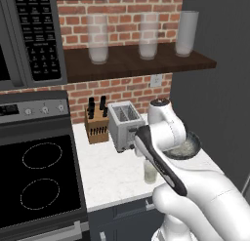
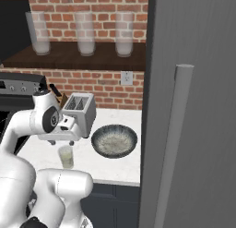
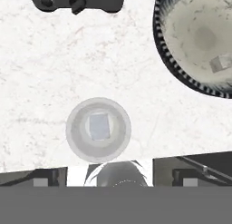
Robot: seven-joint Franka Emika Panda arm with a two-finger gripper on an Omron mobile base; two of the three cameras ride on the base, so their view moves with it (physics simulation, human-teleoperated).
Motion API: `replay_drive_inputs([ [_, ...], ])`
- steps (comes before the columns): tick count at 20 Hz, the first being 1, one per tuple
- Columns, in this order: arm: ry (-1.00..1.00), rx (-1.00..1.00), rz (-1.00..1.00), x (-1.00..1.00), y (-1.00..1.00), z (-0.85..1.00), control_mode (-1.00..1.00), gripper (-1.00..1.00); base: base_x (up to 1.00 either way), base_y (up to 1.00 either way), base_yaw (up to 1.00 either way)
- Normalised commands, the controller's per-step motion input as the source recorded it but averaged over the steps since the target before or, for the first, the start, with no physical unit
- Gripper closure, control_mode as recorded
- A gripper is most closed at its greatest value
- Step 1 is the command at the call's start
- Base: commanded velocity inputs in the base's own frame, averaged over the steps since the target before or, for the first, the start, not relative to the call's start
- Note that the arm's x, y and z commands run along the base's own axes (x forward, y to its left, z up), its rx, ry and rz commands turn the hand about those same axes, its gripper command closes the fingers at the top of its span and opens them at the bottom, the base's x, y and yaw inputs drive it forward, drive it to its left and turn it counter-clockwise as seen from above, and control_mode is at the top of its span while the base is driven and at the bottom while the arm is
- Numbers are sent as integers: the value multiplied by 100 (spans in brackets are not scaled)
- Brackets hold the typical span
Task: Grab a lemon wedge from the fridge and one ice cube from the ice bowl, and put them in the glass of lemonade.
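The glass of lemonade [image 3: 98, 129] stands on the white counter straight below my hand, and a pale ice cube [image 3: 99, 127] lies inside it. My gripper [image 3: 115, 178] hangs above the glass [image 2: 66, 156], open, its fingers spread wide with nothing between them. The ice bowl [image 3: 159, 32] sits to the right of the glass, with one ice cube [image 3: 220, 63] on its speckled inside. The arm partly hides the bowl [image 1: 195, 140] and the glass [image 1: 150, 172] in the left base view. The fridge [image 2: 198, 84] is closed, its handle [image 2: 177, 144] facing me. The lemon wedge is out of view.
A silver toaster [image 2: 80, 112] stands just behind the glass, a knife block [image 1: 96, 123] to its left. The stove [image 1: 39, 176] borders the counter on the left. Three tall frosted glasses [image 1: 98, 40] line the shelf above. The counter's front edge [image 2: 115, 180] is close.
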Motion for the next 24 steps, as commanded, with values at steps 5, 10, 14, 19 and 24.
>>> replay_drive_inputs([
  [5, -10, 12, 0, -38, 0, 59, -100, -100, 0, 0, 0],
  [10, -19, 21, 0, -90, 1, 42, -100, -100, 0, 0, 0],
  [14, -22, 11, 4, -100, -13, 29, -100, -100, 0, 0, 0],
  [19, -21, 0, 2, -93, -31, 31, -100, -100, 0, 0, 0],
  [24, -7, 0, 2, -67, -20, 50, -100, -100, 0, 0, 0],
])
